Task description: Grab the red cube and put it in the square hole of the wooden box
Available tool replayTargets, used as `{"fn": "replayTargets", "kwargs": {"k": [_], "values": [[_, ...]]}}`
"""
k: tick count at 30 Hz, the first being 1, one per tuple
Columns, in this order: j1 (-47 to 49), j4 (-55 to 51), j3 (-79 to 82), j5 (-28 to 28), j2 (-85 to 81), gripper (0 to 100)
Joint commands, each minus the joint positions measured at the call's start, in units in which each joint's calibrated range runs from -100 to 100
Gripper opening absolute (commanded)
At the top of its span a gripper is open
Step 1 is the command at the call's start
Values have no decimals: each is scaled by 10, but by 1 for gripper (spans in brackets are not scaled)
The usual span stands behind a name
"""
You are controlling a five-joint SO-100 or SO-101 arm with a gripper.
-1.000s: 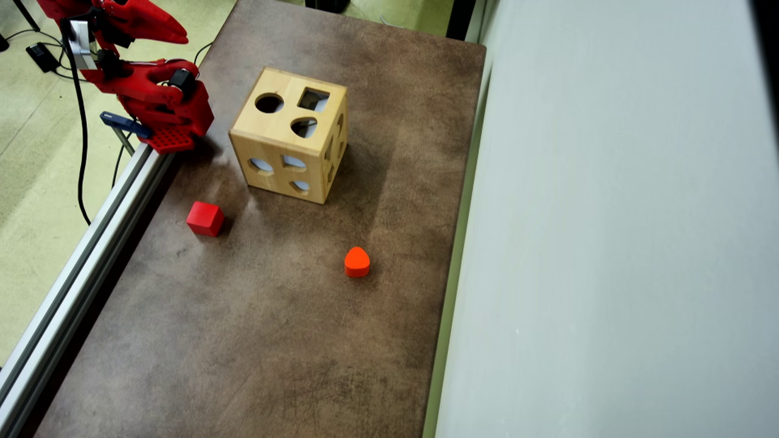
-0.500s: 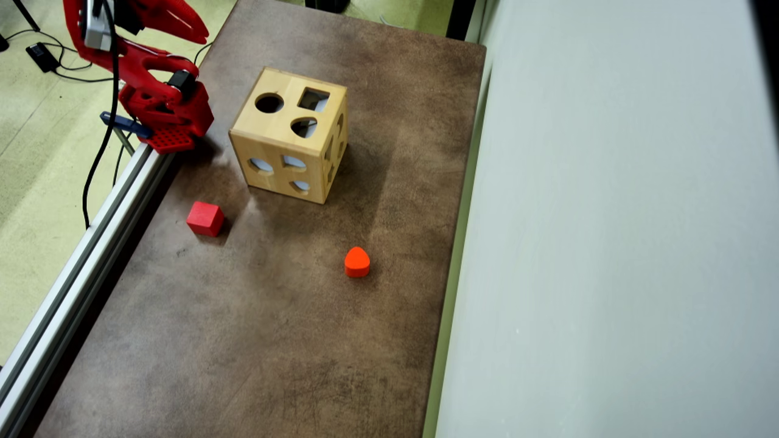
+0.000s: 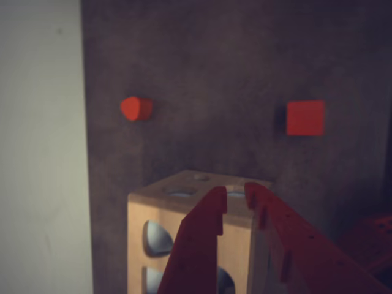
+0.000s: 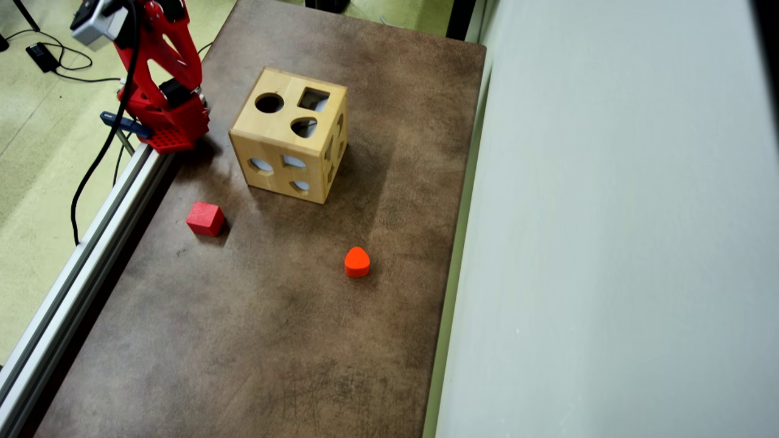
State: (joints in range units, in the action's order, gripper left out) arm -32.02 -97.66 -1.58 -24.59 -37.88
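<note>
Mottled brown covering spreads across the table [image 4: 274, 340], which is bordered along its left edge in the overhead view by a silver aluminium rail [image 4: 79, 267] and on the right by a broad pale grey panel [image 4: 608, 243]. Beyond the rail lies a yellow-green floor [image 4: 36, 182] crossed by black cables [image 4: 91, 164]. The wooden box [image 4: 291, 135] stands on the far half of the table, its top face carrying a round cut-out, the square hole [image 4: 313, 99] and a rounded cut-out. The red cube [image 4: 205, 218] rests on the bare surface near the rail, in front of the box and apart from it. An orange-red rounded block [image 4: 356, 262] sits alone nearer the grey panel. The red arm's base [image 4: 167, 118] is clamped at the table's left edge, beside the box. In the wrist view the tool [image 3: 234, 191] hangs above the box, its two red fingers slightly parted at the tips, holding nothing.
</note>
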Motion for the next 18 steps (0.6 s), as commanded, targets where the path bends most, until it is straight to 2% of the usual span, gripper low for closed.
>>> {"fn": "replayTargets", "kwargs": {"k": [1,11,14,18], "values": [[-43,-2,-8,-12,60,6],[-70,7,-6,-21,200,6],[-74,55,49,-46,199,6],[-112,171,201,-69,156,6]]}}
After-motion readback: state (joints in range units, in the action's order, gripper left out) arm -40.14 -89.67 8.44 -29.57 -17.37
